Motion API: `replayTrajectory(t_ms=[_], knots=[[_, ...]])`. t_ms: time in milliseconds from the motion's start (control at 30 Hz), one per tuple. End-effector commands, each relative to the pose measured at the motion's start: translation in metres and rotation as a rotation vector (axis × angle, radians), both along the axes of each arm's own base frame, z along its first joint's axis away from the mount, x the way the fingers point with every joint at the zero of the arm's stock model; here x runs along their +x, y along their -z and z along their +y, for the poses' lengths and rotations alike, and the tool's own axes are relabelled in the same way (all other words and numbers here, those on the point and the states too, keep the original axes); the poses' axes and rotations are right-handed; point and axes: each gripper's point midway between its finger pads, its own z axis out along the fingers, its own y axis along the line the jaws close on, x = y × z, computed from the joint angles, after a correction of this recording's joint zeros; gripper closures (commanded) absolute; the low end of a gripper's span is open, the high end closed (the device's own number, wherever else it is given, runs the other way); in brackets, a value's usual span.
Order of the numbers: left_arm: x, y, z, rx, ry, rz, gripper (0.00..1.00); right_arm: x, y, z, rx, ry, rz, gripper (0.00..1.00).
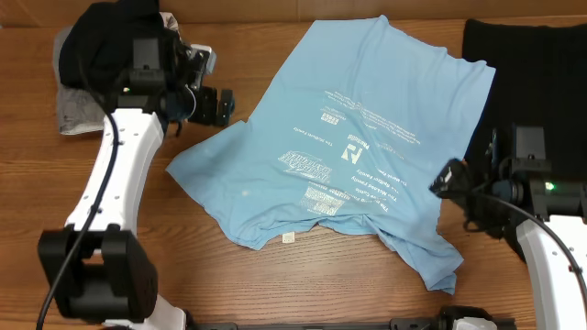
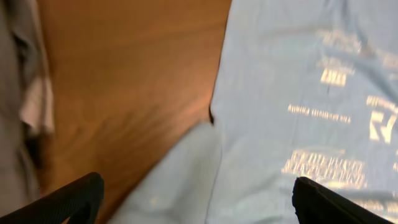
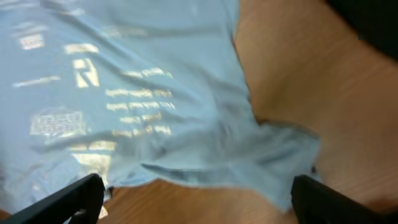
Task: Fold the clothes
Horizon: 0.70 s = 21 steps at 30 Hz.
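Observation:
A light blue T-shirt (image 1: 353, 147) with white print lies spread, a little crumpled, on the wooden table, collar toward the front edge. It also shows in the left wrist view (image 2: 298, 93) and the right wrist view (image 3: 124, 81). My left gripper (image 1: 223, 106) hovers open and empty just beyond the shirt's left edge. My right gripper (image 1: 448, 179) hovers open and empty at the shirt's right edge. A black garment (image 1: 532, 73) lies flat at the far right.
A pile of black and grey clothes (image 1: 87, 64) sits at the back left, behind the left arm; its grey cloth shows in the left wrist view (image 2: 18, 93). Bare wooden table (image 1: 275, 284) lies in front of the shirt.

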Motion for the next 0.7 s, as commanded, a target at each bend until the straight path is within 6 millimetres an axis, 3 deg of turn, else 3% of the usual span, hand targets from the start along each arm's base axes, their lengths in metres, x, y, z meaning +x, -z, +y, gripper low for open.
replayTrajectory(t_ms=[0,67,367,400,500,667], knots=[[-0.009,0.028,-0.02,-0.023,0.065,0.106,0.05,0.027,-0.017,0.004,-0.004,-0.113,-0.103,0.0],[-0.02,0.042,-0.027,-0.029,0.083,0.178,0.14,0.034,-0.018,0.007,-0.002,-0.158,-0.13,0.0],[-0.096,0.085,-0.067,-0.02,0.167,0.542,0.91,0.052,-0.016,0.008,-0.015,-0.219,-0.17,0.0],[-0.102,0.091,-0.069,-0.006,0.166,0.574,0.96,0.054,-0.015,0.008,-0.013,-0.22,-0.172,0.0],[-0.114,0.114,-0.072,0.03,0.136,0.667,0.96,0.056,-0.013,0.008,-0.013,-0.219,-0.167,0.0],[-0.115,0.153,-0.071,0.031,0.075,0.758,0.96,0.056,-0.012,0.008,-0.012,-0.22,-0.163,0.0]])
